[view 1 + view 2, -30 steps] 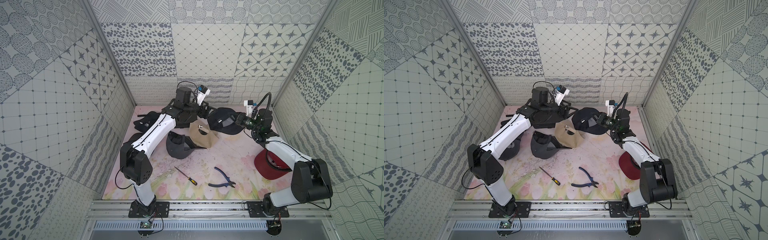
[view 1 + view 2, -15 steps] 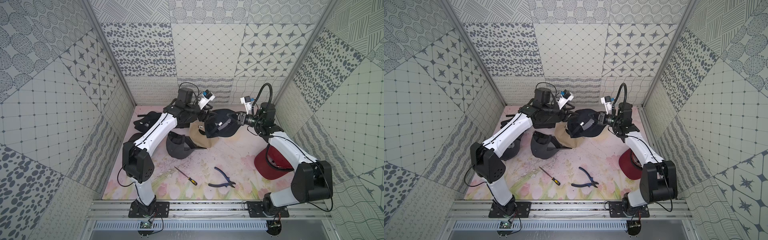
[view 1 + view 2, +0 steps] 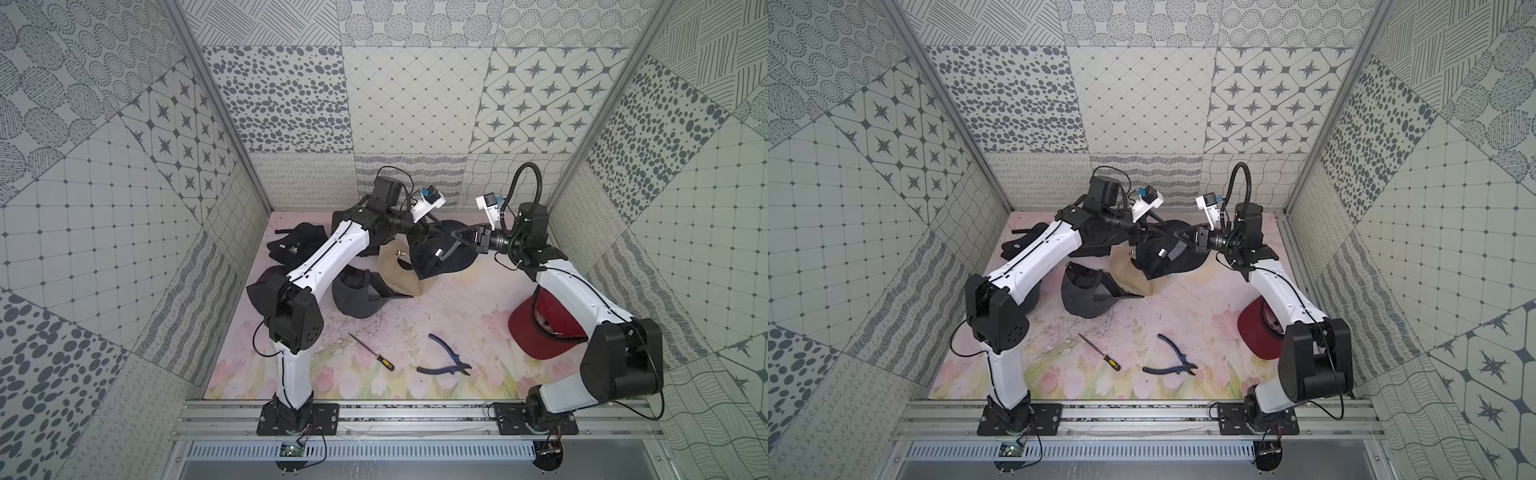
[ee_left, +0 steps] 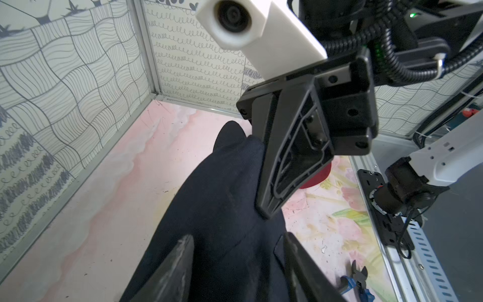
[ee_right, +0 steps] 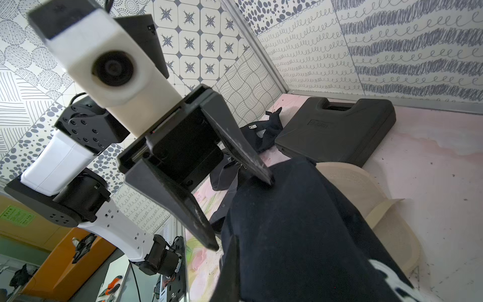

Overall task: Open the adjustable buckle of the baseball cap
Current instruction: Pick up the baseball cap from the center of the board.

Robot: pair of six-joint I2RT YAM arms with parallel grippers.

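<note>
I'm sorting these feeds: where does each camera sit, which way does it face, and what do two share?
Top views: high at the front, looking down toward the back wall; both arms, navy cap between left gripper and right gripper.
Left wrist: on the left arm, looking along its own fingers at the cap and right gripper.
Right wrist: on the right arm, one own finger showing, facing the left gripper across the cap.
Shared: both wrist views show the cap.

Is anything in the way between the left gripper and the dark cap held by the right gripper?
Nothing visible. The left gripper is open astride the dark cap, which the right gripper pinches.
</note>
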